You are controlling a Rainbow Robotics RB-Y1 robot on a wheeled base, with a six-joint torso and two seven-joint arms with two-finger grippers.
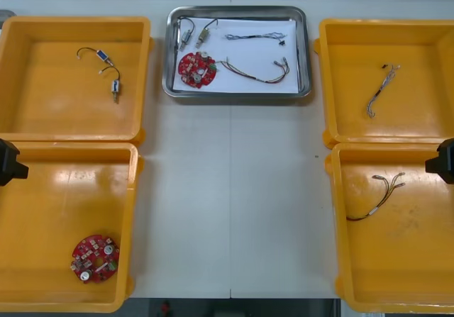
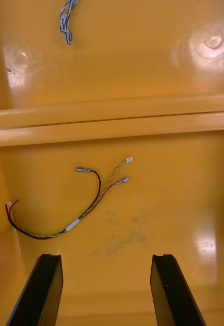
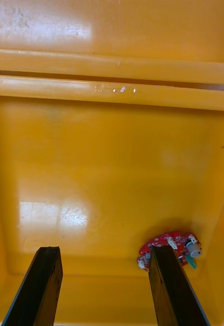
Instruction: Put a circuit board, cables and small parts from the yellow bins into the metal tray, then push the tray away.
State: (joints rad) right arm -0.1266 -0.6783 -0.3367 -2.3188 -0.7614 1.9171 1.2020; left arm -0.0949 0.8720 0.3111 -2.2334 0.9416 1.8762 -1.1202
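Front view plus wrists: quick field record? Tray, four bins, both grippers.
metal tray: far middle of the table; holds a circuit board, blue and white cable, red and yellow cable, small metal parts
far left bin: two more small metal parts
near left bin: second circuit board
far right bin: second blue and white cable
near right bin: second red and yellow cable
left gripper: open, over near left bin
right gripper: open, over near right bin
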